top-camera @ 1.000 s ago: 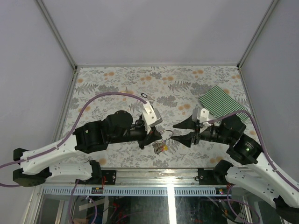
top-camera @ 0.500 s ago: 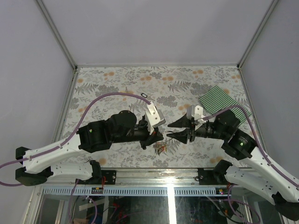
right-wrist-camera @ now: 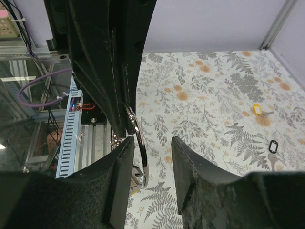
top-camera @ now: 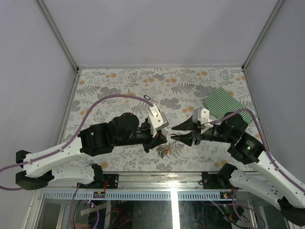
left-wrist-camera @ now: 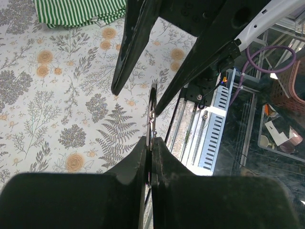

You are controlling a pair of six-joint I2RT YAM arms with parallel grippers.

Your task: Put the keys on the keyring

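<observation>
Left hand (top-camera: pixel 162 137) is clamped shut on the thin silver wire keyring (left-wrist-camera: pixel 152 110), holding it up off the flowered counter (top-camera: pixel 119 86); the right hand (top-camera: pixel 173 132) meets it head-on, fingers apart and straddling the ring's far arc, with the ring's plane running along the gap between them; a small bunch of keys (top-camera: pixel 165 151) sits just below the ring; against a second ago, the right hand has slid in leftward and its fingers have narrowed.
</observation>
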